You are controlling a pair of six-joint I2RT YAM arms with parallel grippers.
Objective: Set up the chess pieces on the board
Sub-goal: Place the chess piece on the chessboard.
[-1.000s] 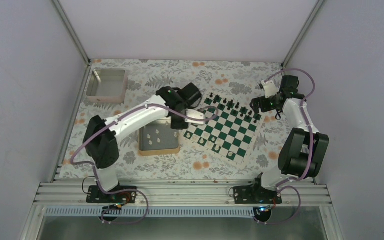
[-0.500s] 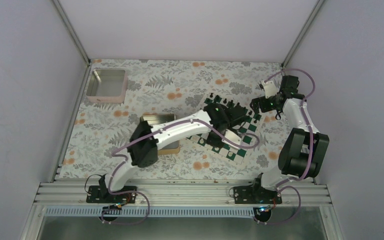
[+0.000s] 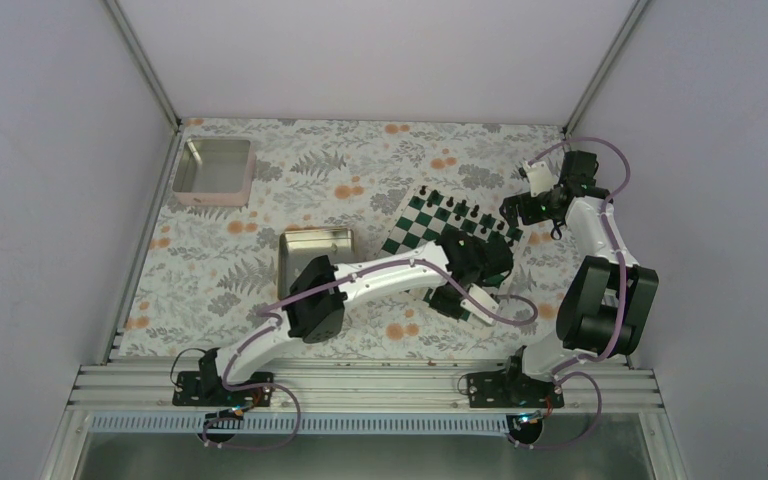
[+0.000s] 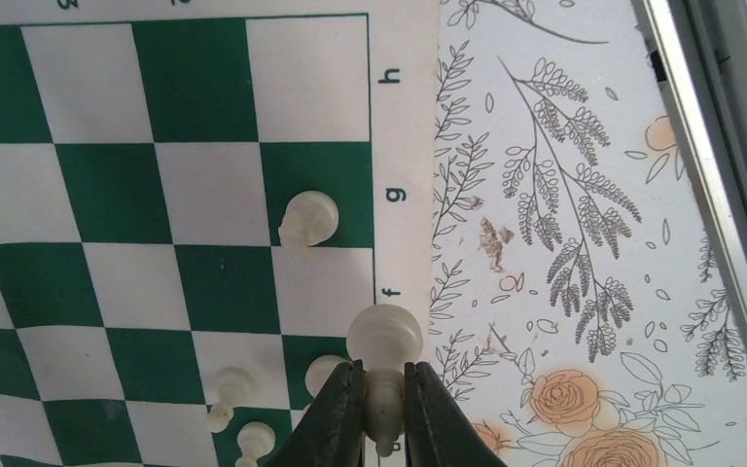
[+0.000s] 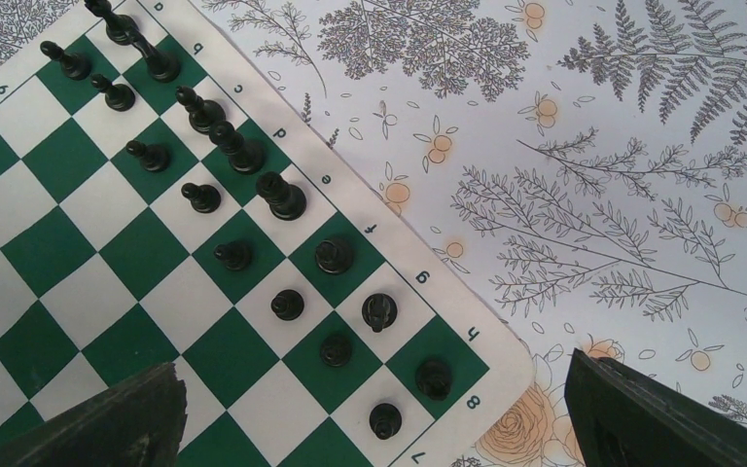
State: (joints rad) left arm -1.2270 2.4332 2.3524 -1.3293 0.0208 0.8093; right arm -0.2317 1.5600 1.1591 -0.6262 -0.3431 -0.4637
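Observation:
My left gripper (image 4: pixel 384 377) is shut on a cream chess piece (image 4: pixel 385 336), held just above the board's (image 4: pixel 156 175) right border by the letter f. Three more cream pieces (image 4: pixel 231 389) stand in the squares left of the fingers, and another (image 4: pixel 308 218) sits on a green square near the letter g. From above, the left gripper (image 3: pixel 475 262) hovers over the near right part of the board (image 3: pixel 415 225). My right gripper (image 5: pixel 374 389) is wide open above the black pieces (image 5: pixel 282 195) at the board's (image 5: pixel 78 282) far corner, holding nothing.
A gold-rimmed metal tin (image 3: pixel 315 250) lies left of the board. A pinkish square tray (image 3: pixel 215 170) sits at the back left. Black pieces fill the board's far rows. The aluminium rail (image 4: pixel 710 146) runs along the table's front edge.
My left arm has swung from beside the tin, across the board, to its near right edge, carrying the cream piece. The right arm has stayed still.

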